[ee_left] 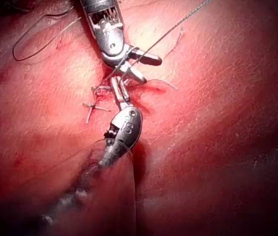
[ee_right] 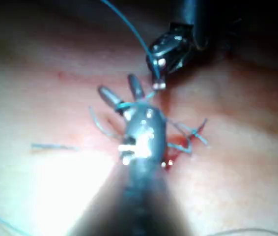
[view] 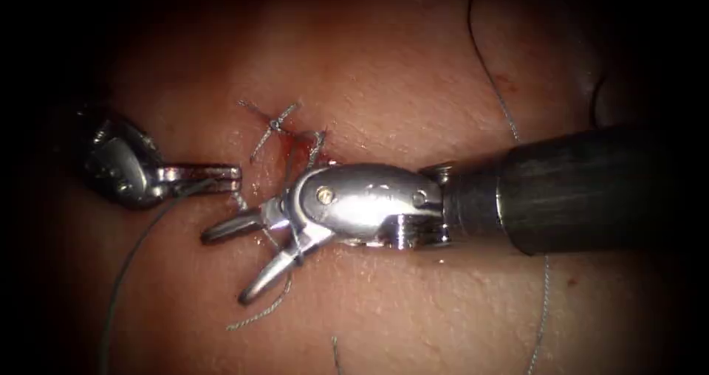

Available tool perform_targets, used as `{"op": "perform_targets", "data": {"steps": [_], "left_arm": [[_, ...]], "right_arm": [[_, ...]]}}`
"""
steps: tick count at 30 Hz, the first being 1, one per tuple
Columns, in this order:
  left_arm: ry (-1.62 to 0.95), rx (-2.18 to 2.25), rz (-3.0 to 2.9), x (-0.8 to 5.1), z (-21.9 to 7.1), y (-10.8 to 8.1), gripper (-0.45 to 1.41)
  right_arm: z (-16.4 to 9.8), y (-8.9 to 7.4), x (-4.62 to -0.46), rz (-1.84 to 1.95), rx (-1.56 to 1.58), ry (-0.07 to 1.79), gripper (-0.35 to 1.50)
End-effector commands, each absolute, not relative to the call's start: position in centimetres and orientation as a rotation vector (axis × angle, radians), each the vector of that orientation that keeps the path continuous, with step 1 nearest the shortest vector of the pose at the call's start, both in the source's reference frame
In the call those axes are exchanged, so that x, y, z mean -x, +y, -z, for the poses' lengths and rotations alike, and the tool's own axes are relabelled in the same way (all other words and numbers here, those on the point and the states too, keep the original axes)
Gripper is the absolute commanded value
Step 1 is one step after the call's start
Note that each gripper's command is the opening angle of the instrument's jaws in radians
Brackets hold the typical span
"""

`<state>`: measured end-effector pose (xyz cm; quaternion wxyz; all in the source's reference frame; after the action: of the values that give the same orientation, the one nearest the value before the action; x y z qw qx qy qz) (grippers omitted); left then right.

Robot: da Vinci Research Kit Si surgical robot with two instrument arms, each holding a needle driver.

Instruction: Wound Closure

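The needle cannot be made out, so I cannot tell where it is. The right tool lies over the cut with jaws wide open; thread crosses at their base, and nothing is gripped. The left tool, on the left, has its jaws closed on the thread. Knotted cut ends sit on the tissue, with red fluid beside them.

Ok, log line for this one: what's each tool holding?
left tool: shut on thread | right tool: open, thread across the jaws' base | needle: not seen | knot, cut ends on tissue
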<state>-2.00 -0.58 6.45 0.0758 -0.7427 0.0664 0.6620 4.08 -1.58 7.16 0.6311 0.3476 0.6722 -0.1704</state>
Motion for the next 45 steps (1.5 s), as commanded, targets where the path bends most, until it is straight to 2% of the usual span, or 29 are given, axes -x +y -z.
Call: {"op": "perform_targets", "data": {"steps": [1, 7, 14, 22, 23, 24, 25, 26, 32, 45], "left_arm": [[0.198, 2.227, -1.986, 2.04, -6.5, -0.6, -0.45], [0.196, 2.229, -1.986, 2.03, -6.5, -0.6, -0.45], [0.188, 2.226, -1.987, 2.03, -6.5, -0.6, -0.45], [0.185, 2.229, -1.991, 2.04, -6.5, -0.7, -0.45], [0.185, 2.229, -1.991, 2.04, -6.5, -0.7, -0.45], [0.185, 2.229, -1.991, 2.03, -6.5, -0.7, -0.45], [0.184, 2.229, -1.991, 2.03, -6.5, -0.7, -0.45], [0.184, 2.23, -1.991, 2.03, -6.5, -0.7, -0.45], [0.179, 2.234, -1.99, 1.98, -6.5, -0.7, -0.45], [0.131, 2.253, -2.01, 1.68, -6.3, -1.2, -0.45]], "right_arm": [[-7.2, -1.7, -4.15, 0.41, -0.812, 1.516, 0.56], [-7.3, -2.0, -4.1, 0.5, -0.889, 1.403, 0.63], [-7.5, -2.1, -4.1, 0.559, -0.877, 1.263, 0.54], [-7.8, -2.1, -4.06, 0.603, -0.82, 1.115, 0.52], [-7.8, -2.2, -4.06, 0.603, -0.816, 1.1, 0.49], [-7.8, -2.2, -4.06, 0.608, -0.825, 1.086, 0.37], [-7.8, -2.2, -4.06, 0.614, -0.836, 1.073, 0.15], [-7.8, -2.2, -4.06, 0.626, -0.859, 1.059, -0.35], [-7.7, -2.0, -4.05, 0.601, -0.873, 1.048, -0.35], [-7.5, -1.1, -3.81, 0.365, -0.745, 1.179, -0.35]]}}
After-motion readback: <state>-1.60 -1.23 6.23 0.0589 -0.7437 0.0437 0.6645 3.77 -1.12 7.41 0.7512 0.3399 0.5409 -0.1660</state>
